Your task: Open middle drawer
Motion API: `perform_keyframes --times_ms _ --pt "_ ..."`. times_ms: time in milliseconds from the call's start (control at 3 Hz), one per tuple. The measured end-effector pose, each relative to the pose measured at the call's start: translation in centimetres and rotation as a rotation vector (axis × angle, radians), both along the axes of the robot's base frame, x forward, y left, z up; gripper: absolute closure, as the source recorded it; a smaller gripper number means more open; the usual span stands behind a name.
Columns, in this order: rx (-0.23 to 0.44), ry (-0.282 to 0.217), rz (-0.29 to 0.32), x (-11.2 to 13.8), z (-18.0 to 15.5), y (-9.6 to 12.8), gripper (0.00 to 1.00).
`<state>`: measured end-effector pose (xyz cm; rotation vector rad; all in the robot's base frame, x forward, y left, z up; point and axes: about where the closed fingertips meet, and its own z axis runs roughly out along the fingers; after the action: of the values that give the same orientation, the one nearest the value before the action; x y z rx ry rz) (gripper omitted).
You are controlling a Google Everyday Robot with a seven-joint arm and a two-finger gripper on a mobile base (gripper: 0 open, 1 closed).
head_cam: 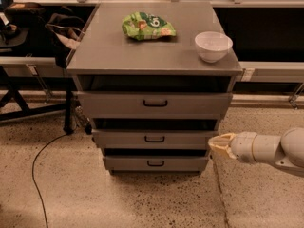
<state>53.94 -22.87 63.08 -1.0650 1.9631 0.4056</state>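
Observation:
The grey cabinet [154,56] has three stacked drawer fronts. The middle drawer [123,139] is the mid-sized front, with a small dark loop handle [154,138] at its centre and a dark gap above it. My gripper [218,145], with yellowish tips on a white arm, reaches in from the right at the height of the middle drawer. Its tip is right at the drawer front's right end, well away from the handle.
A green snack bag [148,25] and a white bowl [213,45] sit on the cabinet top. The top drawer [154,103] and bottom drawer [156,163] have like handles. A black cable [40,170] lies on the speckled floor at left. Dark stands and a bag [64,30] are further left.

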Motion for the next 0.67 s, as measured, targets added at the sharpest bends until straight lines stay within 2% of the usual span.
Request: perform_keyframes --times_ms 333,667 --pt "0.014 -0.029 -0.034 1.9 -2.3 -0.1 1.00" --pt "-0.019 -0.034 -0.089 4.2 -4.7 -0.2 1.00"
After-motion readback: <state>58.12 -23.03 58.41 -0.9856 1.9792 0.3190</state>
